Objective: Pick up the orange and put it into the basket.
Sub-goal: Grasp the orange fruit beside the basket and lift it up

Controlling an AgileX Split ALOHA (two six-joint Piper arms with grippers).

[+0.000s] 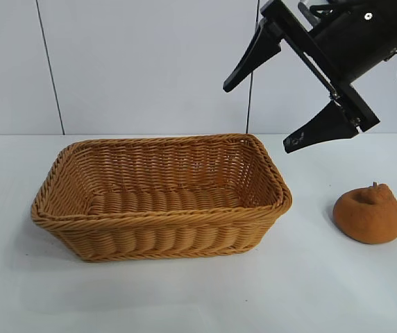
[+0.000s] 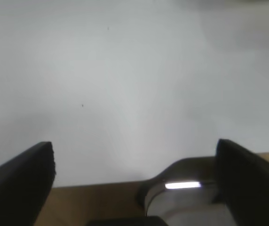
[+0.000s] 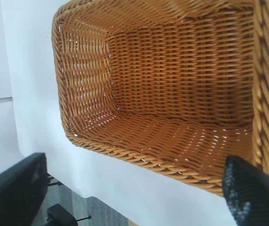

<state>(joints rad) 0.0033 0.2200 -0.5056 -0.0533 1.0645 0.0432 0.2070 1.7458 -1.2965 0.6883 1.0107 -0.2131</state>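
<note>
A white tabletop [image 1: 184,298] runs back to a pale panelled wall, and on it sits the large rectangular honey-tan wicker basket [image 1: 160,229], nothing inside it. The squat, matte orange-brown orange [image 1: 369,212], bump and small stem on top, lies on the table well to the basket's right. The black right gripper [image 1: 268,111] hangs above the basket's right end, fingers spread wide and holding nothing. Only its wrist view looks into the basket's woven floor; the left gripper [image 2: 134,183], likewise wide open, faces bare table
</note>
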